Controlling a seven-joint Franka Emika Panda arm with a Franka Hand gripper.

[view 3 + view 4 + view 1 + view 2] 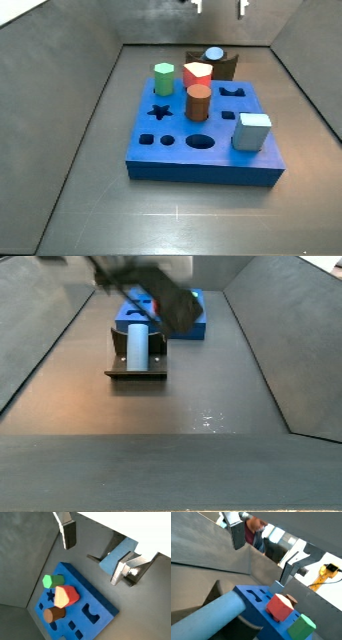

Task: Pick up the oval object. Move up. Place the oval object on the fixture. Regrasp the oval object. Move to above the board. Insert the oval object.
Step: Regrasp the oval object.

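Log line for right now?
phase: regrasp pending | end effector: open, empty, above fixture | oval: lying on fixture | board: oval hole empty

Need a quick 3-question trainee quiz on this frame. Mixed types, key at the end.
1. True or false: the gripper, up above the floor, holds the oval object.
2. The oval object lies on: A the fixture; B the floor; C a finger pad.
3. How many pegs stand in the board in a side view?
Key: 1 false, the fingers are apart and empty; 2 A; 3 four.
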